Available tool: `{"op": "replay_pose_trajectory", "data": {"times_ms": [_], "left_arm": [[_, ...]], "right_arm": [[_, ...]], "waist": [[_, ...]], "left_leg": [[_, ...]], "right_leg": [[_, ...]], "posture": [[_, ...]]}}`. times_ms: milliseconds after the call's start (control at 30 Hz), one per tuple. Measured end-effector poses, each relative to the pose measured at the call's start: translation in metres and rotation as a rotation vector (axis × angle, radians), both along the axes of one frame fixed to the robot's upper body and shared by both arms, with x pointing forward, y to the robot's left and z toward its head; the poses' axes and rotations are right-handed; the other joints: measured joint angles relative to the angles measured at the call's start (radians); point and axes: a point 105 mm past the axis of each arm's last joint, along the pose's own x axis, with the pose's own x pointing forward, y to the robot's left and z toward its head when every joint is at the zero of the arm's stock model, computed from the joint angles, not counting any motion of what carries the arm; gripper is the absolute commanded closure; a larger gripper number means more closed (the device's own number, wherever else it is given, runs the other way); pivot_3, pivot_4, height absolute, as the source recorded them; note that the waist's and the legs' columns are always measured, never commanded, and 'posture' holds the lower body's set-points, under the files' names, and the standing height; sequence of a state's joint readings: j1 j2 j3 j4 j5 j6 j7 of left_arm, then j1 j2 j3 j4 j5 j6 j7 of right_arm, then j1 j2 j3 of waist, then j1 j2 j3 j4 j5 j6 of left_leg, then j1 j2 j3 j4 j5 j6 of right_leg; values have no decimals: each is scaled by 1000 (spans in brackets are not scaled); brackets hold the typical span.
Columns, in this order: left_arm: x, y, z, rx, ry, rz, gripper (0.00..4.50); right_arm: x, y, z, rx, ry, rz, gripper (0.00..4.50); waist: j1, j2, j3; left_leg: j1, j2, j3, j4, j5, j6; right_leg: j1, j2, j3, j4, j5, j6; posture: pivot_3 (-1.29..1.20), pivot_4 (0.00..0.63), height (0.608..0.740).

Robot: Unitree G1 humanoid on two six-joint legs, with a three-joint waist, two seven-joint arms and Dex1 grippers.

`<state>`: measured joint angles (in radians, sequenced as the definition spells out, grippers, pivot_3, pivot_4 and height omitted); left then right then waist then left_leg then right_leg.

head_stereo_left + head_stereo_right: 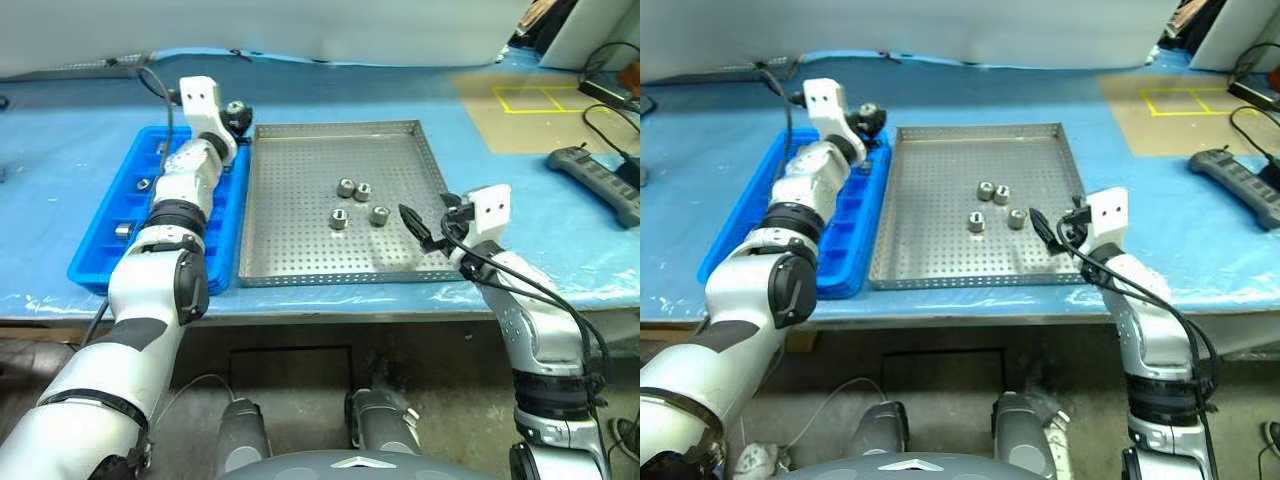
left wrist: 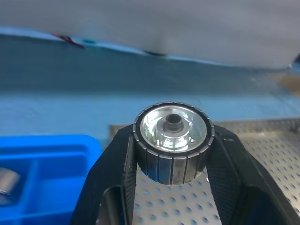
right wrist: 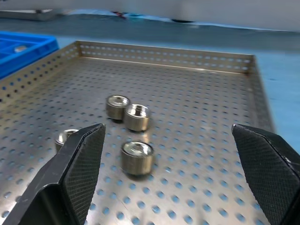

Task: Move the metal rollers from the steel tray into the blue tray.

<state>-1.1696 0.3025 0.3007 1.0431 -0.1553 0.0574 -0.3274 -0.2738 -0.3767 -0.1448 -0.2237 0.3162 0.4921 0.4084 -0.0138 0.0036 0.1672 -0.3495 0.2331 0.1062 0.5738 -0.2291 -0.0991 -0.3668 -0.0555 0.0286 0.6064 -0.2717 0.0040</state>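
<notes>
Workshop/lab bench w/ blue plastic sheet, yellow tape marks, cables

The surface is covered in blue sheeting. The steel tray sits at its centre, and the blue tray lies just beside it at nine o'clock. Out at two o'clock there is a tan mat marked with yellow lines, and at three o'clock a grey handset with cables.

Left hand gripping roller, four rollers in steel tray
</notes>
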Motion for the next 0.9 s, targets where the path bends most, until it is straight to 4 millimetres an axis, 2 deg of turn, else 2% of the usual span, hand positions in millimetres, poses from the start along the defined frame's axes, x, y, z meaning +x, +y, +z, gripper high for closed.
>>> {"op": "replay_pose_trajectory", "data": {"times_ms": [133, 233, 367, 567, 800, 900], "left_arm": [[-19, 42, -20, 75, 32, 80, 2786], [-34, 62, -32, 109, 73, 120, 2786], [-53, 78, -40, 139, 111, 160, 2786], [-63, 82, -61, 129, 174, 161, 2786], [-59, 75, -69, 130, 202, 119, 2786], [-56, 73, -77, 130, 233, 108, 1745]], "right_arm": [[11, 19, -7, -7, 28, 100, 0], [17, 30, -10, 2, 37, 148, 0], [22, 38, -8, 8, 25, 186, 0], [23, 43, -14, 5, 36, 211, 0], [23, 41, -14, 0, 33, 204, 0], [22, 40, -16, 0, 37, 194, 0]], "waist": [[37, 0, 0], [66, 0, 0], [96, 0, 0], [109, 0, 0], [103, 0, 0], [98, 0, 0]], "left_leg": [[-2, 0, -1, 0, 0, 0], [-5, 1, -6, 3, 0, 0], [-6, 1, -7, 4, 0, 0], [-6, 2, -7, 4, 1, -2], [-3, 2, -7, 4, 2, -4], [-3, 2, -7, 4, 3, -4]], "right_leg": [[-1, 0, -2, 0, 0, 0], [-3, 0, -7, 1, 0, 0], [-3, -2, -11, 2, 0, 0], [-5, -3, -13, 6, 0, -1], [-5, -2, -11, 10, 0, -1], [-5, -2, -11, 10, 0, -1]], "posture": [[-110, 150, 740], [-69, 150, 740], [-42, 150, 740], [-52, 150, 740], [-94, 150, 740], [-110, 150, 740]]}}
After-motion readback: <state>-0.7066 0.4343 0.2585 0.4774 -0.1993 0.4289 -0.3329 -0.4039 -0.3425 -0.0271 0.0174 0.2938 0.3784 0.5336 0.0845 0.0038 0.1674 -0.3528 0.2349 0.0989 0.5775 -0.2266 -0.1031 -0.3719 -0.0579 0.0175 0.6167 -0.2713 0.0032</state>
